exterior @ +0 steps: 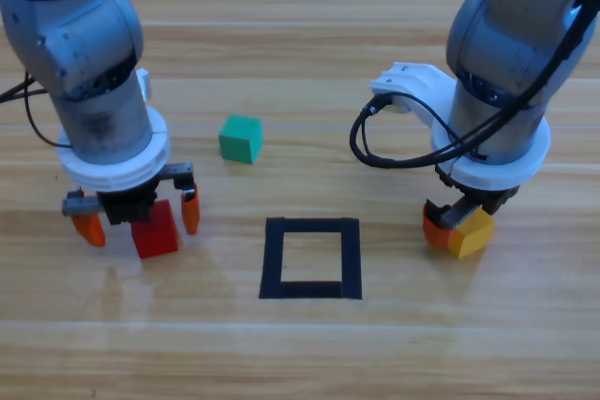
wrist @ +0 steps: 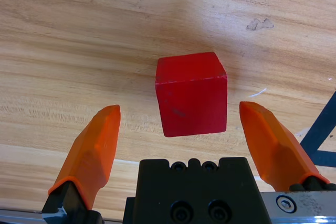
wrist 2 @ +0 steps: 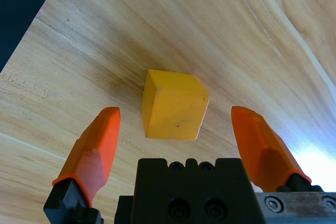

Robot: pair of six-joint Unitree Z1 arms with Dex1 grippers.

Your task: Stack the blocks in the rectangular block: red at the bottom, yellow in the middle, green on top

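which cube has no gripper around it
The green cube: it sits alone above the tape outline. The red and yellow cubes each sit between open jaws.

Light was bright and even; glare whitened the table in the right wrist view, soft shadows lay beside the cubes, and everything looked sharp.

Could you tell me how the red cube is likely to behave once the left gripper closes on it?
The red cube looks rigid and flat-faced, so it probably won't roll or deform. Its matte faces likely grip well between the left gripper's open jaws.
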